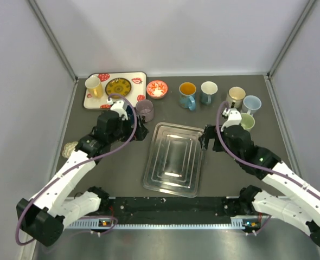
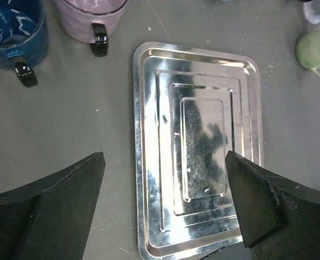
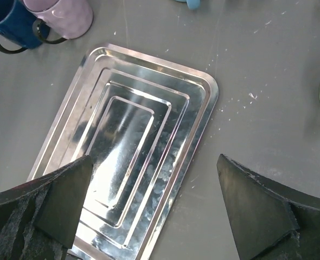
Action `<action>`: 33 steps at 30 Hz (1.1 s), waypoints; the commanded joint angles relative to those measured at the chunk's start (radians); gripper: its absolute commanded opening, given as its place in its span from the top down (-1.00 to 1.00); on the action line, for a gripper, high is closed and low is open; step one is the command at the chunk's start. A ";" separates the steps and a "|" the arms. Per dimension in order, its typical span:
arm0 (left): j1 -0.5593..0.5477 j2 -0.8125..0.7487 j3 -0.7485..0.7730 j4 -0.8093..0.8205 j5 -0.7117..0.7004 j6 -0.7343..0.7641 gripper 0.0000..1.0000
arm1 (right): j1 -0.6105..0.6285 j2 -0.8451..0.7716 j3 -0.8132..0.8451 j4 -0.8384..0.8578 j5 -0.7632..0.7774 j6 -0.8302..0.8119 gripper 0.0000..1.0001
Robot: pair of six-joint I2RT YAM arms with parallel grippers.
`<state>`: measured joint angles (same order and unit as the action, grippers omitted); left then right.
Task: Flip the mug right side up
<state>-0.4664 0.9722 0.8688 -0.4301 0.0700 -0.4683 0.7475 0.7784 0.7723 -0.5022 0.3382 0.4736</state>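
The left claw (image 2: 164, 162) is spread wide with nothing between its fingers (image 2: 68, 189). It hangs to the left of the tray (image 2: 198, 81), both fingers above bare table (image 2: 68, 108). The right claw (image 3: 153, 162) is spread just as wide and also holds nothing. It sits over the tray's right edge, facing the left claw across it.

The steel tray lies flat in the middle of the table, between the two arms. Just past its far left corner stands the pink mug (image 1: 145, 110). It is near the left claw but apart from it, with its black handle (image 2: 98, 46) turned toward the tray. From above its top shows as an open rim with a hollow inside, so it seems to stand mouth up. A blue mug (image 2: 11, 27) stands just beside it on the left, almost hidden under the left arm in the top view.

Along the far edge of the table sit a strawberry board (image 1: 138, 81) carrying a gold cup (image 1: 93, 86) and a dark plate (image 1: 118, 86), then a red dish (image 1: 157, 89) and several upright mugs. A green mug (image 1: 247, 122) stands beside the right wrist. A pale lump (image 1: 69, 149) lies at the table's left edge.
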 commanded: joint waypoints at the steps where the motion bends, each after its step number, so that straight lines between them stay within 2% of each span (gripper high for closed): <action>1: -0.002 0.036 0.036 -0.027 -0.062 0.000 -0.90 | -0.010 0.005 -0.001 0.036 -0.001 0.005 -0.98; 3: -0.002 0.040 0.018 -0.012 -0.062 -0.010 -0.49 | -0.008 -0.013 -0.010 0.053 0.013 0.005 -0.98; 4: -0.002 0.039 0.001 0.022 -0.090 -0.010 -0.45 | -0.008 -0.028 -0.033 0.091 0.015 0.007 -0.98; 7: 0.000 0.034 0.012 0.018 -0.076 0.049 -0.53 | -0.010 -0.082 -0.067 0.163 -0.057 -0.018 -0.98; 8: 0.000 0.037 0.019 0.002 -0.087 0.053 -0.66 | -0.010 -0.087 -0.065 0.168 -0.111 -0.026 -0.98; 9: 0.000 0.040 0.024 -0.008 -0.129 0.040 -0.97 | -0.008 -0.085 -0.065 0.169 -0.119 -0.029 -0.98; 11: 0.023 0.051 0.030 -0.025 -0.214 0.030 -0.98 | -0.008 -0.062 -0.056 0.150 -0.111 -0.024 -0.98; 15: 0.173 0.134 0.042 -0.006 -0.138 0.004 -0.98 | -0.008 -0.018 -0.036 0.105 -0.094 -0.020 -0.98; 17: 0.227 0.227 0.065 -0.016 -0.148 -0.012 -0.86 | -0.008 -0.013 -0.042 0.105 -0.099 -0.010 -0.98; 21: 0.235 0.364 0.142 -0.030 -0.153 -0.050 -0.64 | -0.010 -0.016 -0.059 0.111 -0.108 -0.001 -0.98; 26: 0.236 0.456 0.151 0.010 -0.225 -0.081 -0.54 | -0.010 -0.011 -0.068 0.120 -0.140 0.007 -0.98; 33: 0.238 0.578 0.242 0.005 -0.271 0.000 -0.38 | -0.008 -0.007 -0.070 0.131 -0.146 -0.009 -0.98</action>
<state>-0.2314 1.5105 1.0309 -0.4557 -0.1520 -0.5175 0.7475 0.7738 0.7002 -0.4114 0.2031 0.4732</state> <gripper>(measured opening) 0.702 0.987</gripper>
